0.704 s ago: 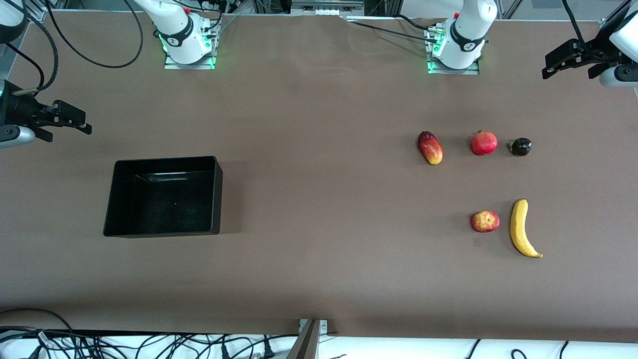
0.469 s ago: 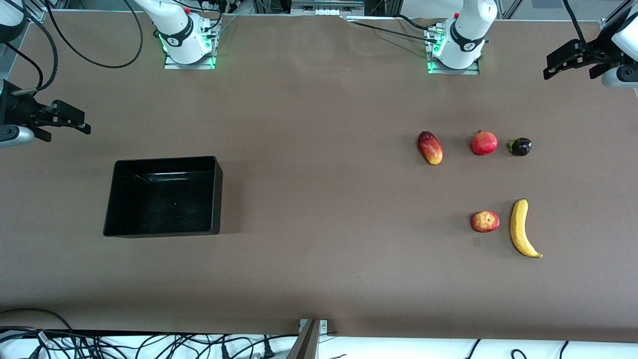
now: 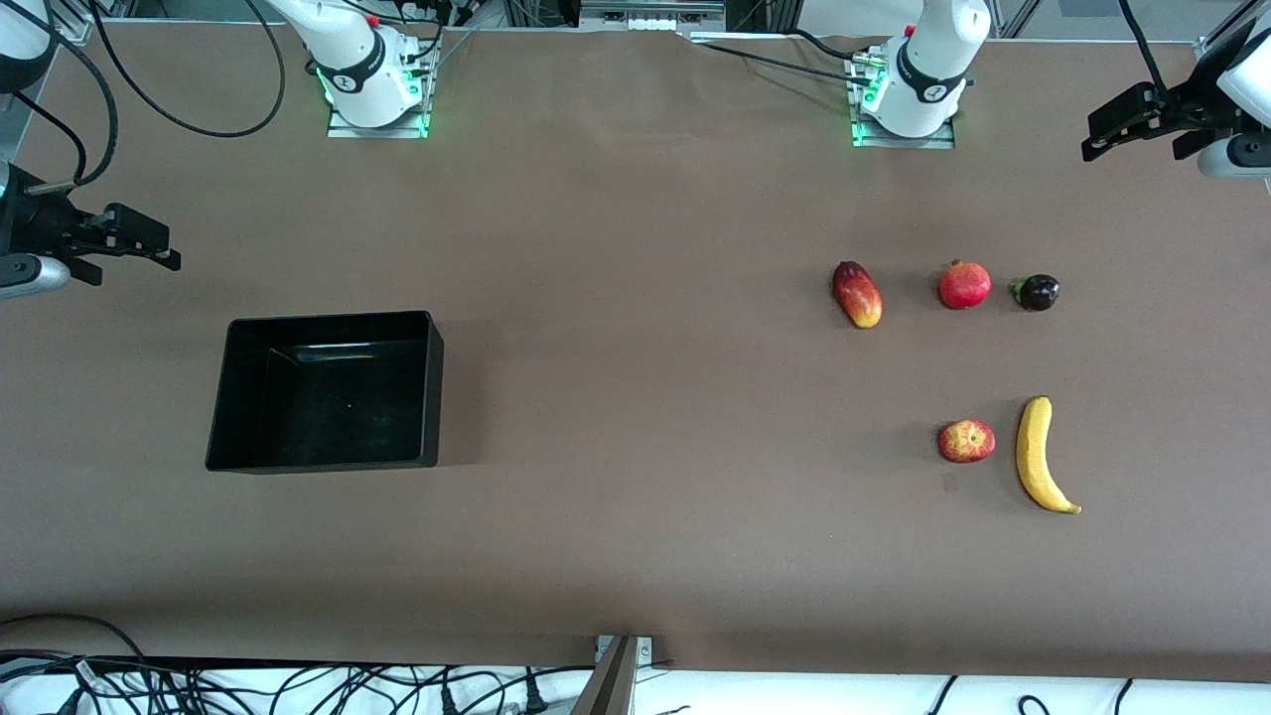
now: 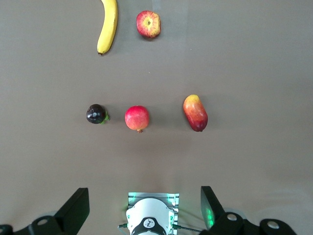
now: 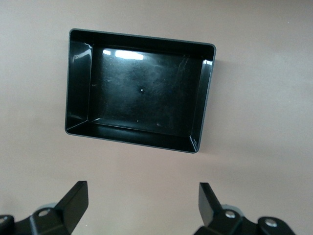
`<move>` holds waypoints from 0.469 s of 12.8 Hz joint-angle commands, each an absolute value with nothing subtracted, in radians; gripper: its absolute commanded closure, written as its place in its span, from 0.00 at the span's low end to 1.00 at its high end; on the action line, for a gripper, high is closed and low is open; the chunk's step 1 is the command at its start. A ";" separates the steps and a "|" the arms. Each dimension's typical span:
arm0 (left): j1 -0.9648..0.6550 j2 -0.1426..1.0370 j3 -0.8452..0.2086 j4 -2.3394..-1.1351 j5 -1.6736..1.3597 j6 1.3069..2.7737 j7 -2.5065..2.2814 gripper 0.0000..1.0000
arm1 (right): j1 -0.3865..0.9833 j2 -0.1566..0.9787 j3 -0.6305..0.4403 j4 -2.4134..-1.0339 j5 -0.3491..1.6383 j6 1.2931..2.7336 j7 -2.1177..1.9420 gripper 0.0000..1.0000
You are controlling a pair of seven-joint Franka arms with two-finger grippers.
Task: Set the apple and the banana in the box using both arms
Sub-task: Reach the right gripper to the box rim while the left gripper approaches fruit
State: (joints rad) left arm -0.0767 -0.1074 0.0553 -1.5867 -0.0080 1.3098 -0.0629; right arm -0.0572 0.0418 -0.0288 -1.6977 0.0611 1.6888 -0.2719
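Both claws wide, empty: left claw (image 3: pixel 1117 124) high above apple (image 3: pixel 966 441), right claw (image 3: pixel 139 238) above box (image 3: pixel 434 397).

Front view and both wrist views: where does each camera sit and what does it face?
Front view: high across the table, facing both bases; shows box, apple, banana, left gripper, right gripper.
Left wrist view: looks down past open fingers at apple, banana, its own base.
Right wrist view: looks down past open fingers at box.
Shared: front and right wrist show the box.
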 commanded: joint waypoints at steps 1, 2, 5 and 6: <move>-0.083 -0.118 0.071 -1.600 -0.020 1.324 -0.071 0.00 | -0.061 0.092 -0.029 -1.690 0.028 1.677 -0.267 0.00; -0.084 -0.118 0.071 -1.600 -0.020 1.324 -0.071 0.00 | -0.061 0.118 -0.029 -1.698 -0.004 1.690 -0.265 0.00; -0.086 -0.118 0.071 -1.601 -0.020 1.324 -0.071 0.00 | -0.067 0.176 -0.037 -1.807 -0.051 1.860 -0.253 0.00; -0.084 -0.118 0.071 -1.603 -0.020 1.325 -0.069 0.00 | -0.074 0.198 -0.049 -1.847 -0.051 1.926 -0.252 0.00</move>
